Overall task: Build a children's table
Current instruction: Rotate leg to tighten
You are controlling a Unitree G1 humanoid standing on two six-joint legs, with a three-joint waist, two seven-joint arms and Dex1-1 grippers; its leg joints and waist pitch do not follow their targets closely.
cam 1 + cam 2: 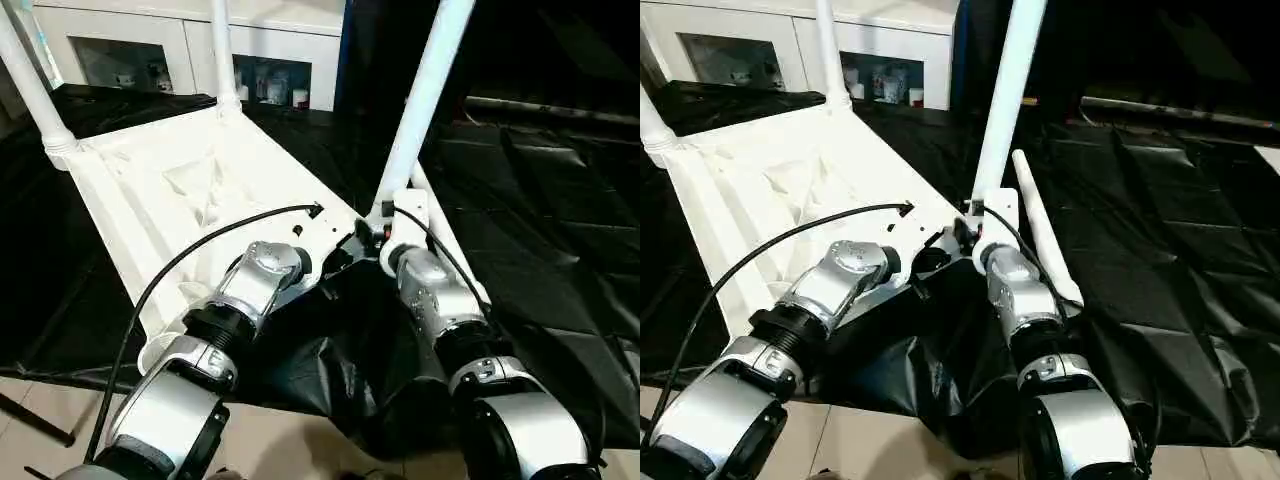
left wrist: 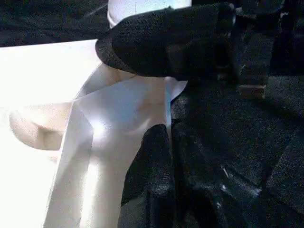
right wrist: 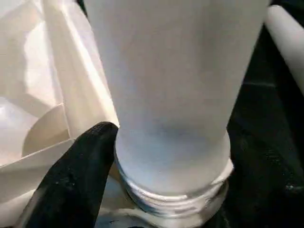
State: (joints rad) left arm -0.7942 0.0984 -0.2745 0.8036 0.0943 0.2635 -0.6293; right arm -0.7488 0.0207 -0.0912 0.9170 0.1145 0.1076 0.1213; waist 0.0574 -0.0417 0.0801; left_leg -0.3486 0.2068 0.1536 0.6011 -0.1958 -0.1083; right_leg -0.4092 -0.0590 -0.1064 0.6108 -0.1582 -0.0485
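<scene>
Tabletop (image 1: 190, 190), white plastic, upside down on black-draped work surface (image 1: 560, 250), ribbed underside up. Three legs stand in corner sockets: far-left leg (image 1: 30, 85), far-middle leg (image 1: 222, 55), near-right leg (image 1: 425, 95). Fourth leg (image 1: 1045, 225) lies loose on the drape just right of the top. No readable writing or labels. Left gripper (image 1: 318, 262) sits at the top's near edge, fingers closed on its thin rim wall, one on each side. Right gripper (image 1: 385, 235) at base of near-right leg; one finger (image 3: 76, 180) touches its threaded collar; can't tell whether it grips the leg.
</scene>
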